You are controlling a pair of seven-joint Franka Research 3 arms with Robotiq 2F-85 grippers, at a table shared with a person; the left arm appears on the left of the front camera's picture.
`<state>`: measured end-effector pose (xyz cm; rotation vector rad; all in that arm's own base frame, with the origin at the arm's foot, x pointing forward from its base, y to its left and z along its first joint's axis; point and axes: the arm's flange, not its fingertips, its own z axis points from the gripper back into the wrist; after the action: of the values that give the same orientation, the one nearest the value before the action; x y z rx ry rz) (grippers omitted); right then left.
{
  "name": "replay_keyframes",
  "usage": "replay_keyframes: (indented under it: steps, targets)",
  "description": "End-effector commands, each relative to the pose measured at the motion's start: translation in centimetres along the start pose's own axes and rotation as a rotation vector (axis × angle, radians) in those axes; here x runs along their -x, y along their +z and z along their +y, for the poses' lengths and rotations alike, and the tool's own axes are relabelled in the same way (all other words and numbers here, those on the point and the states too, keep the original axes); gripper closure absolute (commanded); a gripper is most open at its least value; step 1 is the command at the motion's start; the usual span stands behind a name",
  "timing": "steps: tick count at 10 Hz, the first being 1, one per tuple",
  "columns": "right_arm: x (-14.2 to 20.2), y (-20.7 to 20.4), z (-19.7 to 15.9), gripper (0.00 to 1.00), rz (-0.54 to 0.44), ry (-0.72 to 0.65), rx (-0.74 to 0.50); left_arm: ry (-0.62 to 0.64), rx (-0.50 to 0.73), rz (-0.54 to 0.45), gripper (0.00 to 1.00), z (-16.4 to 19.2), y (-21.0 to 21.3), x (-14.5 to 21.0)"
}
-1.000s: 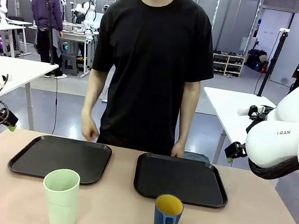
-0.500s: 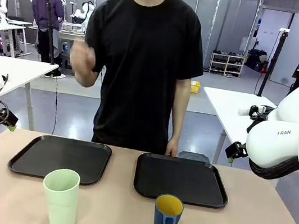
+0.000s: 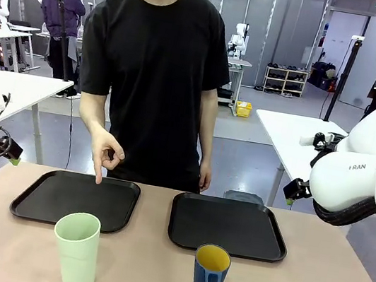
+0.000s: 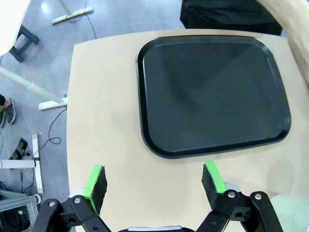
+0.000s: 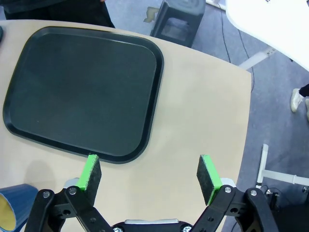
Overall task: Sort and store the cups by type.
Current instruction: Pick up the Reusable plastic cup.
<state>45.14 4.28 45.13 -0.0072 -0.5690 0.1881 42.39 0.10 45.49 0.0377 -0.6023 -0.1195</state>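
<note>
1. Pale tan tabletop (image 3: 145, 274) in a lab hall, person in a black shirt standing at the far side.
2. Near the robot-side edge: tall mint-green handleless tumbler (image 3: 76, 252) at left, shorter dark blue mug with yellow inside (image 3: 209, 276) at right. Both upright, mouths up, well apart, open tabletop between.
3. Mug handle turned toward the robot side.
4. Just beyond each cup, a flat black rectangular tray: left tray (image 3: 77, 199), right tray (image 3: 228, 226), a narrow gap between.
5. Person's hand (image 3: 106, 153) pointing down at the left tray's far edge.
6. Left gripper (image 4: 154, 181) and right gripper (image 5: 149, 176): fingers spread wide, gripping nothing, above the table.
</note>
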Motion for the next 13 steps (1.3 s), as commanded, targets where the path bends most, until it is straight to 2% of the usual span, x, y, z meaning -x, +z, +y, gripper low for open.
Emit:
replay_keyframes:
  steps: [1,9,10,11,12,13]
  targets:
    - [0.0,0.0,-0.1,0.00,-0.001,0.001,0.007,-0.003,-0.002,0.000,0.00,0.1,0.0,0.0]
    - [0.0,0.0,-0.1,0.00,-0.001,0.001,0.007,0.000,0.000,0.000,0.00,0.0,0.0,0.0]
    - [0.0,0.0,-0.1,0.00,-0.001,0.001,0.007,-0.097,0.008,0.008,0.00,-0.1,1.1,0.0]
    - [0.0,0.0,-0.1,0.00,-0.001,0.001,0.007,-0.288,-0.002,0.030,0.00,-0.1,2.6,0.0]
    - [0.0,0.0,-0.1,0.00,-0.001,0.001,0.007,-0.540,0.038,0.075,0.00,0.2,3.9,0.2]
    - [0.0,0.0,-0.1,0.00,-0.001,0.001,0.007,-0.639,-0.012,0.121,0.00,0.8,4.5,0.2]
